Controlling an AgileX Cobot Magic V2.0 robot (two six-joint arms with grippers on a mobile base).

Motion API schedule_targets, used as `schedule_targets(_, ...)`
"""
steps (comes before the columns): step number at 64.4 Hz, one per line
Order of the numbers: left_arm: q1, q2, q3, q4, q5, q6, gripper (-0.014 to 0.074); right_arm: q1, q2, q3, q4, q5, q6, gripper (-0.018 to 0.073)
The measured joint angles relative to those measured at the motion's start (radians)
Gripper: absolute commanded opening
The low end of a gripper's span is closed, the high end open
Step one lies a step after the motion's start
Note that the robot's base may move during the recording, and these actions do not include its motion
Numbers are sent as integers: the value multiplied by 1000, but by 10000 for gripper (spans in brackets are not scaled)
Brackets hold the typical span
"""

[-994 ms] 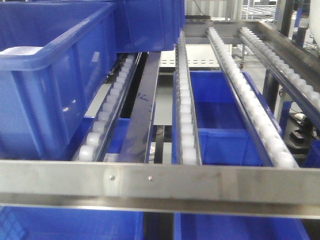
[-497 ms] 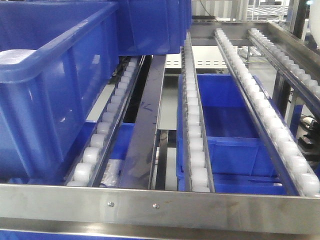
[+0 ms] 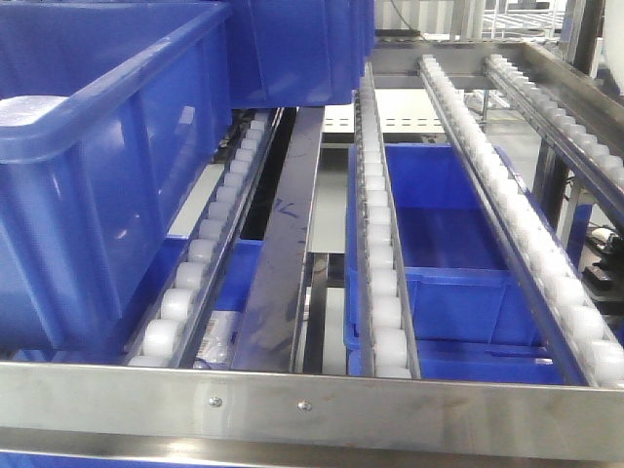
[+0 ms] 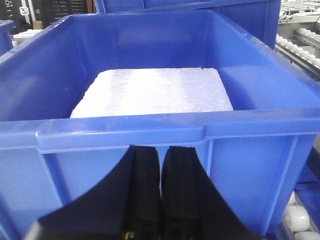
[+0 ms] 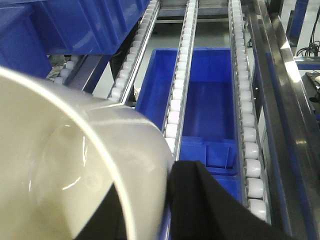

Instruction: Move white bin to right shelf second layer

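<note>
Right gripper (image 5: 167, 200): at the bottom of your right wrist view, clamped over the rim of the cream-white glossy plastic tub (image 5: 75, 170).
Left gripper (image 4: 160, 187): fingers pressed together, empty, before a blue plastic crate (image 4: 150, 135).
Shelf: white roller tracks (image 5: 176, 100) run toward the top of the frame, beyond the tub.

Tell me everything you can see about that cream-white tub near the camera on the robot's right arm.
The white bin fills the lower left of the right wrist view. It looks like glossy cream plastic, smooth-walled, with a thin rim and rounded base; its inside looks empty. It is tilted, its opening towards the camera. The right gripper holds it at the rim, one dark finger outside the wall. It hangs above the white roller tracks and a blue crate below.
</note>
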Motion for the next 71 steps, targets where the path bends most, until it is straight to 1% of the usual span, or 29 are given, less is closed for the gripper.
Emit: schedule_targets(71,0,0,0,0,0,0,85,0,0,0,0,0,0,57)
